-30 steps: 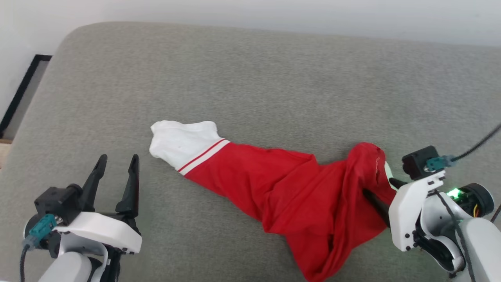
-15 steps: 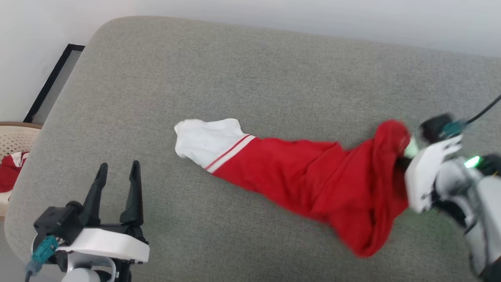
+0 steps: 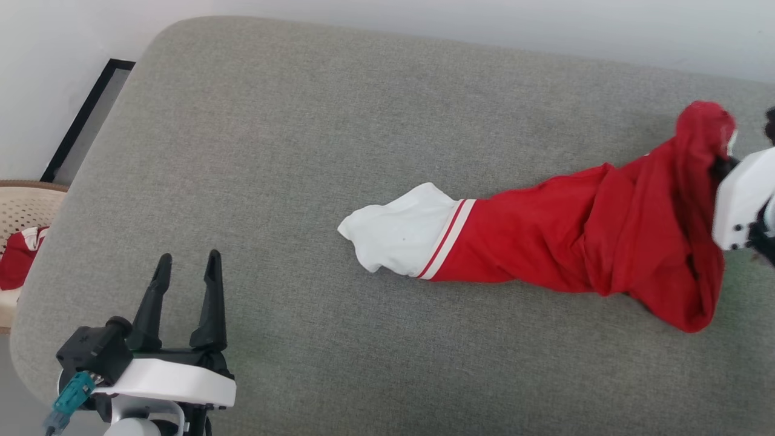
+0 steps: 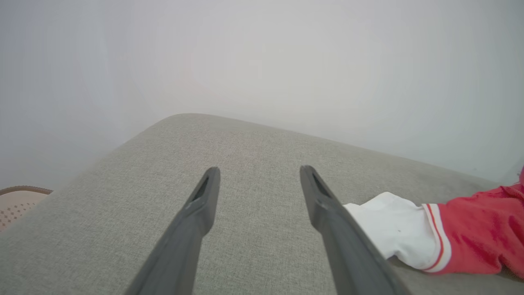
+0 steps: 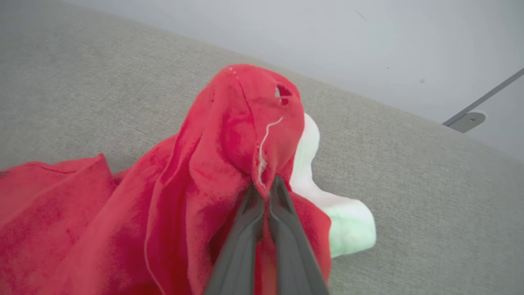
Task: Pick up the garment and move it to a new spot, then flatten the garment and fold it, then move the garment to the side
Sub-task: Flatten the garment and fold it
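The garment is a red shirt stretched in a long bunch across the grey cushion, its white sleeve with red-white trim trailing at the left end. My right gripper is shut on a raised peak of red cloth at the garment's right end, lifting it off the cushion. In the head view its white body sits at the right edge, and the cloth drapes over its fingers. My left gripper stands open at the lower left, empty, well apart from the sleeve.
A pale basket with red cloth in it stands beyond the cushion's left edge. A dark-framed strip runs along the wall at upper left. The cushion's back edge meets a light wall.
The right gripper has closed on the red cloth and pulled it up and to the right, dragging the garment rightward. The head camera also shifted. The left gripper stayed open.
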Robot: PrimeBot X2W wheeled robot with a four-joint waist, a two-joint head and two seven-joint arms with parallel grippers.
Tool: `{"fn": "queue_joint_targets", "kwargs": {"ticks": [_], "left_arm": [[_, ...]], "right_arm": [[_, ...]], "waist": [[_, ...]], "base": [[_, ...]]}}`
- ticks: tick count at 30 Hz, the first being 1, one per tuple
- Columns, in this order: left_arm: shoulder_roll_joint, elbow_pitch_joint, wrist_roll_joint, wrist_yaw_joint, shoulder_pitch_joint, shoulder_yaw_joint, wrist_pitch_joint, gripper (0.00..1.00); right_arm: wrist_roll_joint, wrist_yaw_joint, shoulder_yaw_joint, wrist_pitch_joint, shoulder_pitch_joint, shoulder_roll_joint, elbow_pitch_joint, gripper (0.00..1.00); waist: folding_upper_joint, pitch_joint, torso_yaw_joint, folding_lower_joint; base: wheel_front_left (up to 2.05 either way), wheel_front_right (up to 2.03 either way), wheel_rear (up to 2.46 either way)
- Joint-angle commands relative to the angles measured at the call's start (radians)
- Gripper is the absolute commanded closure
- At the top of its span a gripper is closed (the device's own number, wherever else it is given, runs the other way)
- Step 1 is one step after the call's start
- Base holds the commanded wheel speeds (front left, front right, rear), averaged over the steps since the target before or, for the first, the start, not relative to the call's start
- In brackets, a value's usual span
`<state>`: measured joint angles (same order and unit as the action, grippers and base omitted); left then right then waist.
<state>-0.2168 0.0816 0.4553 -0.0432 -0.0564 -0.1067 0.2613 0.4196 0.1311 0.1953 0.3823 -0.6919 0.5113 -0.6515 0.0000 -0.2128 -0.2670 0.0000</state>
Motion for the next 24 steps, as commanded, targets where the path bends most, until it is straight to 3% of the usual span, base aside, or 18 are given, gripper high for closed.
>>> {"fn": "queue_joint_targets", "kwargs": {"ticks": [1,6,13,19,24], "left_arm": [[0.009,0.003,-0.015,-0.011,0.009,0.015,0.005,0.0],[0.038,0.006,-0.039,-0.036,0.026,0.055,0.005,0.0],[0.06,0.003,-0.065,-0.058,0.05,0.109,0.005,0.0],[0.076,0.009,-0.075,-0.071,0.057,0.131,0.005,0.0],[0.083,0.016,-0.084,-0.079,0.05,0.14,0.005,0.0]], "right_arm": [[0.013,-0.001,0.022,-0.009,-0.01,-0.015,-0.006,1.0],[0.1,-0.001,0.122,-0.003,0.029,-0.02,0.066,1.0],[0.273,0.0,0.274,0.122,0.175,0.043,0.357,1.0],[0.354,-0.001,0.316,0.25,0.33,0.126,0.6,1.0],[0.388,-0.001,0.323,0.331,0.441,0.169,0.729,1.0]], "waist": [[0.0,0.002,0.004,0.0],[0.0,0.009,0.017,0.0],[0.0,0.014,0.052,0.0],[0.0,0.014,0.078,0.0],[0.0,0.014,0.09,0.0]], "base": [[0.0,0.0,0.0],[0.0,0.0,0.0],[0.0,0.0,0.0],[0.0,0.0,0.0],[0.0,0.0,0.0]]}}
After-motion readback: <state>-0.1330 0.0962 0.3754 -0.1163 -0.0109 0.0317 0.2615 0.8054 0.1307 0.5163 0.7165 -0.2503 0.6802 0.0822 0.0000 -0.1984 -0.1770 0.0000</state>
